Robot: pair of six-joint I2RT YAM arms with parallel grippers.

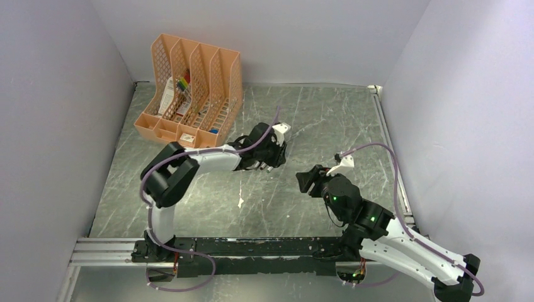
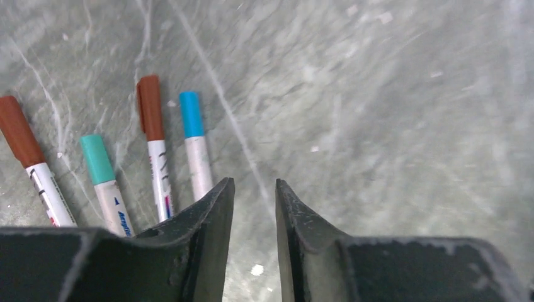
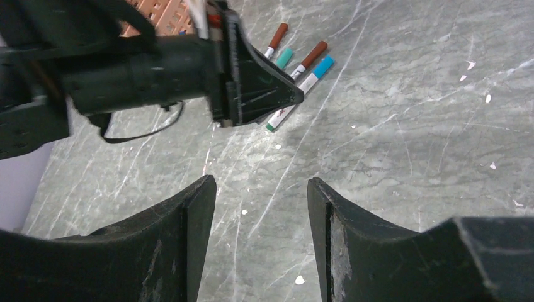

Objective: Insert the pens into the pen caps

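Writing, top view: none legible on the papers in the orange file rack (image 1: 189,88) at the table's (image 1: 327,119) far left corner.
Fingers, top view: left gripper (image 1: 272,162) and right gripper (image 1: 308,180) hover mid-table, apart; gaps unclear here.
Writing, left wrist: "Acrylic" on one of four pens (image 2: 157,167); other print unreadable.
Caps, left wrist: two brown, one teal and one blue, caps (image 2: 151,107) all seated on the pens.
Fingers, left wrist: narrowly parted, nothing between; one finger hides the barrels' near ends.
Fingers, right wrist: spread wide, empty, over bare table; pens lie beyond, beside the left gripper.
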